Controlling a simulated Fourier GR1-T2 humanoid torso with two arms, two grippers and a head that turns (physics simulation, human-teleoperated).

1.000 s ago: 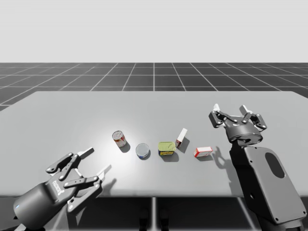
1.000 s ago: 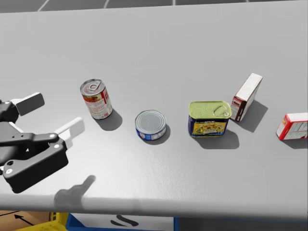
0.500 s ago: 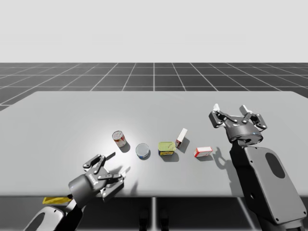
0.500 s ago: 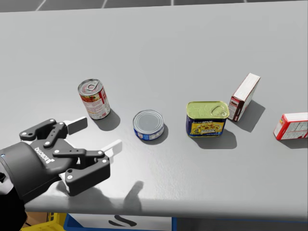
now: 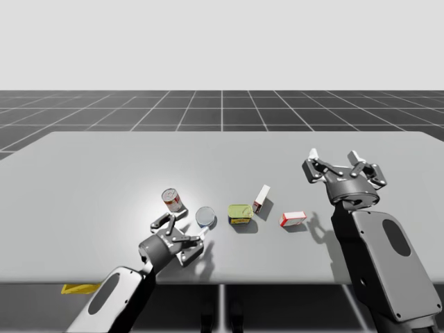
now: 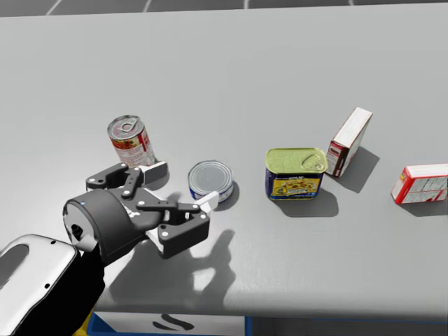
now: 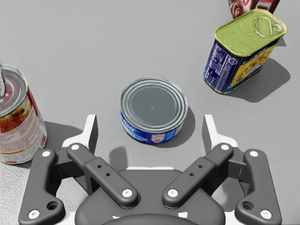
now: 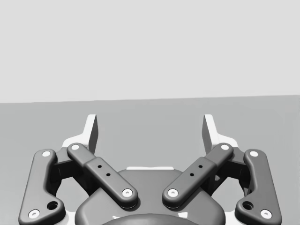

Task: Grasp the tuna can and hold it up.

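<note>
The tuna can [image 7: 153,110], flat and round with a blue label and a silver lid, stands on the grey table [image 5: 90,173]. My left gripper [image 7: 150,129] is open, low over the table, and its fingertips stand on either side of the can's near edge with a gap on each side. In the head view the left gripper [image 6: 182,186] comes at the tuna can [image 6: 211,181] from the front left. The high view has the left gripper [image 5: 184,227] just in front of the tuna can [image 5: 205,217]. My right gripper [image 5: 333,158] is open, raised at the right, holding nothing.
A tall red can [image 6: 128,140] stands close to the left finger. Right of the tuna can are a green-lidded rectangular tin [image 6: 295,173], an upright white and dark red box [image 6: 350,141] and a lying red and white box [image 6: 420,183]. The table's front edge [image 6: 280,311] is near.
My left arm has swung forward and to the right, bringing its open gripper up to the tuna can. My head has turned slightly. The right arm has not moved.
</note>
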